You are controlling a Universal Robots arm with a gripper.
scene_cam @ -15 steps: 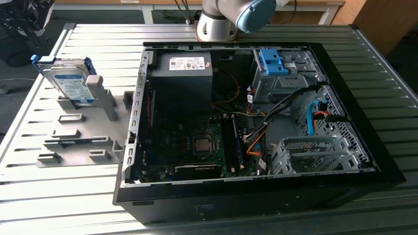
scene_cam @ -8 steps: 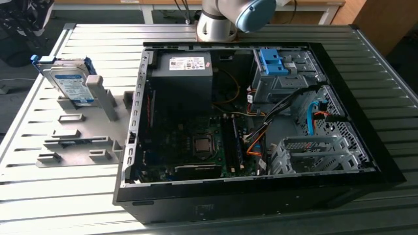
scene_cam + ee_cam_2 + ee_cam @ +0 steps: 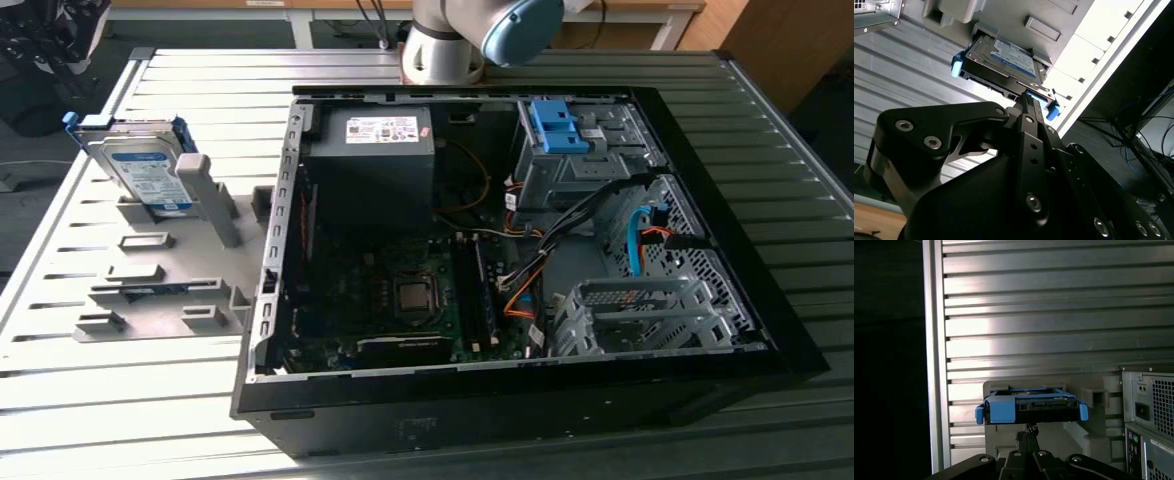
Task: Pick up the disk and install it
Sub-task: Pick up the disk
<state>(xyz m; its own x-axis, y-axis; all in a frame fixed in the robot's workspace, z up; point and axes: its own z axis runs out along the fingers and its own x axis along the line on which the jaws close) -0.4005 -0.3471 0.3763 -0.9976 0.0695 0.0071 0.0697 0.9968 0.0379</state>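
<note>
The disk (image 3: 140, 170) is a silver hard drive with a white-and-blue label and a blue frame. It stands on edge in a grey holder (image 3: 174, 290) on the exterior view's left, beside the open computer case (image 3: 534, 250). Both wrist views look along my gripper (image 3: 1026, 97) toward the disk (image 3: 1004, 62). The thin black fingertips (image 3: 1026, 431) sit pressed together, a short way off the disk's blue-framed edge (image 3: 1029, 407) and not touching it. Nothing is held between them.
The case lies open on the slatted metal table (image 3: 747, 150). It shows a motherboard, cables, a power supply box (image 3: 374, 150), a bay with a blue clip (image 3: 558, 125) and a bare metal drive cage (image 3: 641, 315). The arm's body (image 3: 467, 40) rises behind the case.
</note>
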